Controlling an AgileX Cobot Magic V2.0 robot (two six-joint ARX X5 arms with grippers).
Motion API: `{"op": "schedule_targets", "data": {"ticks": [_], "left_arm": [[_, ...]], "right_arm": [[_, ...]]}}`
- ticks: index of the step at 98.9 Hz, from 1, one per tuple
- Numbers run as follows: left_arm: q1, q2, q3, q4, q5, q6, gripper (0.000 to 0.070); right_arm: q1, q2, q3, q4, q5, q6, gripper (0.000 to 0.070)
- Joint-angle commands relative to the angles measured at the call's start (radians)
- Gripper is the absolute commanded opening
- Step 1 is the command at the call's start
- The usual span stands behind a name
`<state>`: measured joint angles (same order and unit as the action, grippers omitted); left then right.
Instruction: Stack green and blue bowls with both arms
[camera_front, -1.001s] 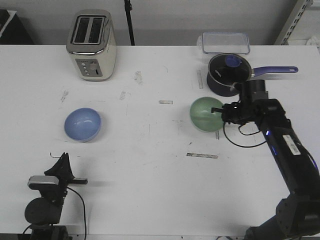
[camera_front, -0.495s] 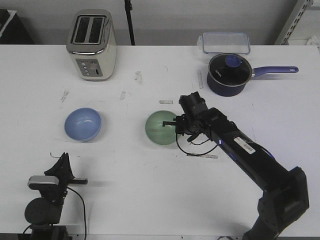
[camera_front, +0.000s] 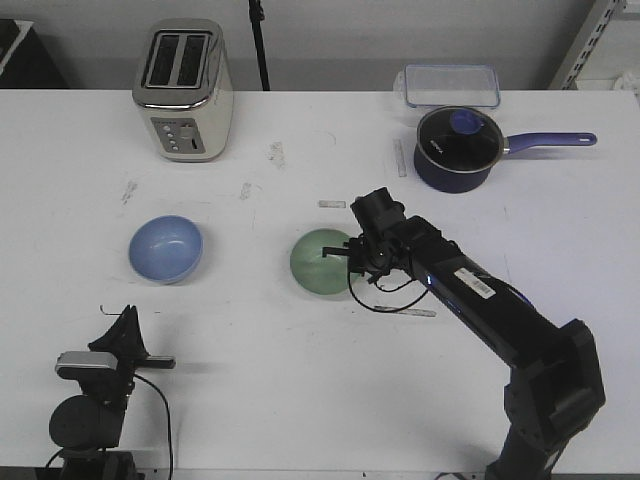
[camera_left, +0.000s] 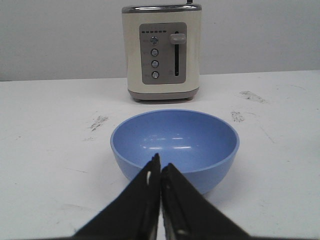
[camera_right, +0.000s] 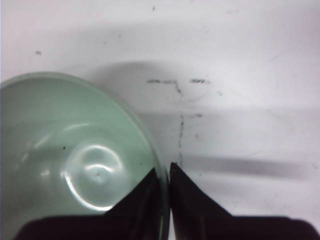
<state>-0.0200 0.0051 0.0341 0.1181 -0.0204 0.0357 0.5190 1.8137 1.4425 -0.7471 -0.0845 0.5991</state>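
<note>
At the far left of the front view we are seeing the left arm (camera_front: 95, 395) sitting folded low at the near edge of the counter (camera_front: 250, 340), its base partly cut off by the frame. Its left end effector (camera_left: 160, 172) is showing in the left wrist view with both fingers pressed together on nothing, pointing toward the blue bowl (camera_front: 165, 249), which is resting upright on the counter, apart from the fingertips. Behind that bowl the toaster (camera_front: 183, 89) is standing near the far edge.

Moving rightward, the green bowl (camera_front: 322, 262) is sitting near the middle of the counter, well apart from the blue one. The right end effector (camera_front: 348, 258) is pinching the bowl's right rim; in the right wrist view one finger is lying inside the wall and the other outside, though the rim itself is blurred there, so the grip looks firm rather than certain. The right arm (camera_front: 480, 305) is stretching diagonally across from the near right corner, covering part of the counter.

Farther right, the saucepan (camera_front: 458, 148) is standing with its handle pointing right, and a clear container (camera_front: 451, 85) is lying behind it.
</note>
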Motion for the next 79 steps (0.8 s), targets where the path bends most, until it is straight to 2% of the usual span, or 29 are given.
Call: {"op": "schedule_targets", "data": {"ticks": [1, 10, 19, 30, 50, 65, 79], "left_arm": [[0.002, -0.002, -0.023, 0.012, 0.002, 0.001, 0.0002], [0.002, -0.002, -0.023, 0.012, 0.002, 0.001, 0.0002], [0.002, -0.002, -0.023, 0.012, 0.002, 0.001, 0.0002], [0.002, -0.002, -0.023, 0.012, 0.002, 0.001, 0.0002], [0.002, -0.002, -0.023, 0.012, 0.002, 0.001, 0.0002], [0.002, -0.002, -0.023, 0.012, 0.002, 0.001, 0.0001], [0.002, -0.002, -0.023, 0.012, 0.002, 0.001, 0.0002]], "right_arm": [[0.011, 0.022, 0.016, 0.007, -0.001, 0.003, 0.008], [0.013, 0.022, 0.016, 0.006, -0.002, 0.002, 0.0168], [0.018, 0.022, 0.016, 0.008, -0.001, -0.005, 0.0225], [0.018, -0.002, 0.016, 0.017, 0.013, -0.022, 0.0234], [0.001, -0.107, 0.016, 0.047, 0.014, -0.115, 0.0232], [-0.039, -0.179, 0.013, 0.053, 0.014, -0.249, 0.0232], [-0.106, -0.245, -0.027, 0.071, 0.015, -0.422, 0.023]]}}
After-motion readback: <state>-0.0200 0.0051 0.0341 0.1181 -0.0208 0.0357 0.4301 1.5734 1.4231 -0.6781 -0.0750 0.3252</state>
